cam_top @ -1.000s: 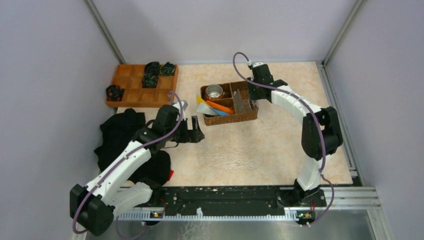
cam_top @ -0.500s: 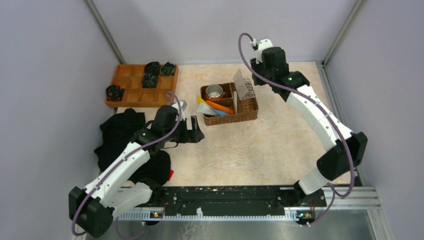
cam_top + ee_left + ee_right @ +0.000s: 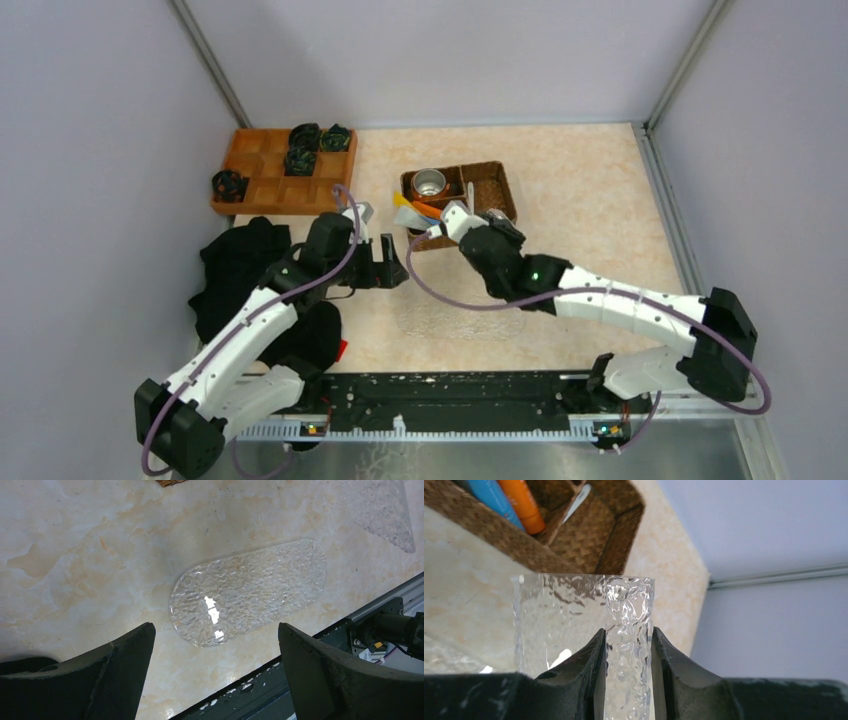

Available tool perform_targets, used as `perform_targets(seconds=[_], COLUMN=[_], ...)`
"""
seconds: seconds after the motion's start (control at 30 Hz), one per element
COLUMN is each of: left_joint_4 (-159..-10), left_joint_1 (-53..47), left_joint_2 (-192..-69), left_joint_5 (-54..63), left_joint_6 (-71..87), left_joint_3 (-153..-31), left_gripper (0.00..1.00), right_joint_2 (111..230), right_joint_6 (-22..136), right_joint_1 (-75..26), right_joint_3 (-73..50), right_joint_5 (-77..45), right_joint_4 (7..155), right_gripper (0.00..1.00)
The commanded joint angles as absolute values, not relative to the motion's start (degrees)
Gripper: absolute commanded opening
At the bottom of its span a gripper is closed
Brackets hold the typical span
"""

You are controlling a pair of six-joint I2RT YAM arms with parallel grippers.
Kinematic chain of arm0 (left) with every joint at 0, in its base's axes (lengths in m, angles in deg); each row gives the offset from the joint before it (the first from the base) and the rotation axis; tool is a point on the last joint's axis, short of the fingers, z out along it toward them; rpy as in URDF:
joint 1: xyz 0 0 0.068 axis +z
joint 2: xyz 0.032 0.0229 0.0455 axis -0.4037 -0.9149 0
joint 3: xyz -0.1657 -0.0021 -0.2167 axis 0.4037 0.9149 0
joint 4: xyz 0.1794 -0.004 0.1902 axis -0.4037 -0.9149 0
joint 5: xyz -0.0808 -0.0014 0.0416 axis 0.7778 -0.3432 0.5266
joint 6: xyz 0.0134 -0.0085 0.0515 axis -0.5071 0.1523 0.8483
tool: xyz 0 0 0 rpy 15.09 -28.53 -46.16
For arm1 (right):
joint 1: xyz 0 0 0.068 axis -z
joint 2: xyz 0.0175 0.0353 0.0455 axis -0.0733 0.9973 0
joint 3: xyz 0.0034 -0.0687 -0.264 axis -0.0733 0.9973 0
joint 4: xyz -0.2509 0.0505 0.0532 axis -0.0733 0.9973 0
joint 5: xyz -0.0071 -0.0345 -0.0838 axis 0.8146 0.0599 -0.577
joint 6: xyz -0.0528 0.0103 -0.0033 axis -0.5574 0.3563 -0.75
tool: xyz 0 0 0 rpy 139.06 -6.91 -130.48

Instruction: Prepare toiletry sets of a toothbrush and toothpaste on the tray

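Note:
A clear bumpy oval tray (image 3: pixel 460 312) lies flat on the table; it also shows in the left wrist view (image 3: pixel 247 592). My right gripper (image 3: pixel 497 222) is shut on a second clear bumpy plastic tray (image 3: pixel 574 620), holding it on edge in the air just in front of the wicker basket (image 3: pixel 505 190). That piece also shows in the left wrist view (image 3: pixel 385 510). In the basket lie an orange tube (image 3: pixel 524 502), a blue tube (image 3: pixel 489 495) and a white toothbrush (image 3: pixel 576 502). My left gripper (image 3: pixel 395 262) is open and empty, above the table to the left of the oval tray.
A steel cup (image 3: pixel 432 182) stands in the basket's left compartment. An orange wooden compartment tray (image 3: pixel 280 170) with black items sits at the back left. A black cloth (image 3: pixel 250 270) lies under the left arm. The black rail (image 3: pixel 450 390) runs along the near edge.
My right arm lifted the clear piece out of the basket's right compartment, then swung it down and left to the front of the basket. The left arm has barely moved.

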State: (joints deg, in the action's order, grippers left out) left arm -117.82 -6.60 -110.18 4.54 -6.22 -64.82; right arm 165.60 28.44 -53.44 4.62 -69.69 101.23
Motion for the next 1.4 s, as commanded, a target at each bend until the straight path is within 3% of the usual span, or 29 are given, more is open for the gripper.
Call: perform_targets(seconds=[0.0, 0.2, 0.3, 0.73, 0.8, 0.9, 0.93, 1.1, 1.37], left_joint_4=[-119.94, -126.22, -129.05, -135.87, -136.86, -137.99, -138.23, -139.12, -140.3], left_joint_1=[-6.49, -5.69, -4.47, -3.14, -3.13, -3.1, -3.02, -3.01, -3.03], left_joint_2=[-108.71, -111.23, -111.87, -103.06, -101.78, -100.33, -99.87, -97.6, -95.53], left_joint_5=[3.57, -0.34, 0.17, -2.15, -2.4, -2.93, -2.9, -2.38, -2.15], left_joint_6=[-7.14, -9.77, -10.96, -11.74, -11.57, -11.21, -11.11, -11.2, -10.94], left_joint_3=[-64.91, -68.63, -70.71, -73.77, -73.79, -73.94, -73.96, -73.83, -73.07], left_gripper=[0.99, 0.99, 0.99, 0.99, 0.99, 0.99, 0.99, 0.99, 0.99], right_joint_2=[157.9, 159.07, 164.28, 181.88, 186.28, 195.21, 198.11, 206.33, 209.44], right_joint_6=[14.07, -6.69, -12.95, -18.46, -26.97, -50.07, -54.37, -54.81, -49.83], right_joint_1=[-60.68, -72.92, -77.81, -89.38, -90.63, -92.76, -93.5, -94.25, -94.24], right_joint_3=[12.83, 25.13, 26.88, 29.3, 30.6, 32.22, 31.29, 27.97, 27.45], right_joint_5=[-89.1, -96.78, -98.19, -105.23, -106.17, -106.8, -107.02, -107.98, -109.41], right_joint_4=[76.91, 45.66, 36.99, 30.91, 21.2, -11.66, -16.55, -17.86, -17.9], right_gripper=[0.0, 0.0, 0.0, 0.0, 0.0, 0.0, 0.0, 0.0, 0.0])
